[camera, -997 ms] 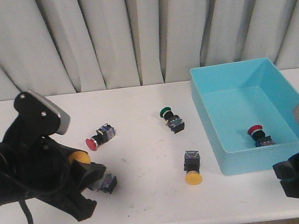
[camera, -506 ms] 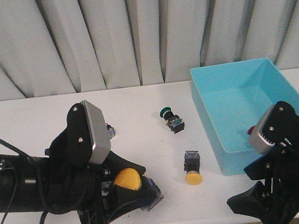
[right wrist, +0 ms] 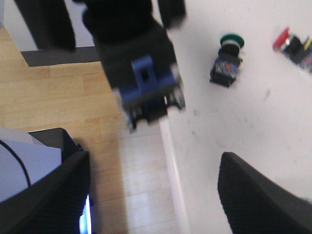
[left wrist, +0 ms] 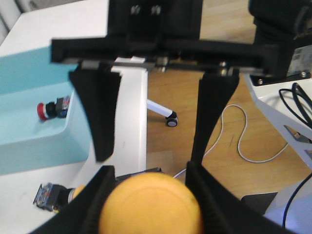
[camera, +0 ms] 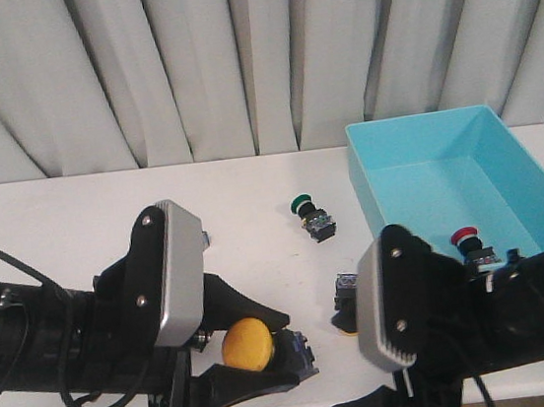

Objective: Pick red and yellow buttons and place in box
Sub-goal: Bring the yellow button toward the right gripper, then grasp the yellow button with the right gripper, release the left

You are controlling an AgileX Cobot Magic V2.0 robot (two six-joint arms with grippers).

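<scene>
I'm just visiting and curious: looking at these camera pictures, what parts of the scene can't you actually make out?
- Front view: the red button on the table is hidden behind the left arm.
- Front view: the loose yellow button is mostly covered by the right arm.
- Front view: the right end effector is cut off by the lower edge.
- Left wrist view: the held yellow button is cut off by the edge.
- Right wrist view: everything is motion-blurred.

This looks like a robot test room. A plain white table (camera: 249,181) stands before a long grey curtain (camera: 234,59). Past the table's edge are a wooden floor (left wrist: 234,126), loose white cables (left wrist: 234,141) and a wheel (left wrist: 171,121).
</scene>
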